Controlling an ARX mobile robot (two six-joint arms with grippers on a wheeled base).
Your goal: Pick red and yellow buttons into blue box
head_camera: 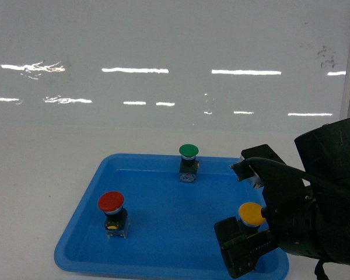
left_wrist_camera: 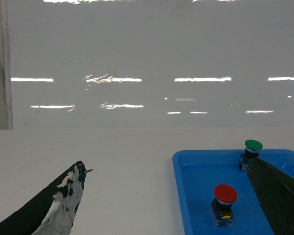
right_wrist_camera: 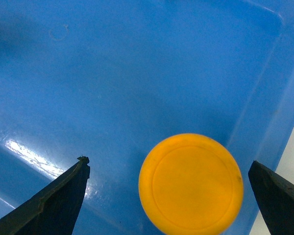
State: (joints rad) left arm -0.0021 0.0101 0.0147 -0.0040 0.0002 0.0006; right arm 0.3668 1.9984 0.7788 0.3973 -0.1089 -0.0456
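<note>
Hovering over the yellow button, right gripper (right_wrist_camera: 169,196) spread wide.

On the white tabletop (head_camera: 41,175) sits a shallow blue tray (head_camera: 157,233) holding three switches upright: green button (head_camera: 188,150) far, red button (head_camera: 111,202) near left, yellow button (head_camera: 251,213) near right. The released jaws straddle the yellow cap, apparently to close on it. The left gripper (left_wrist_camera: 171,205) hangs open, idle. No blue box besides the tray is visible.

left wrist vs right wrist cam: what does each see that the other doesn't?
Left wrist only: the red button and green button standing in the shallow blue tray, the white table around it, and the open left pincer.

Right wrist only: the yellow button from directly above, between the fingers of the open right pincer, near the tray corner.

Both: the blue tray.
</note>
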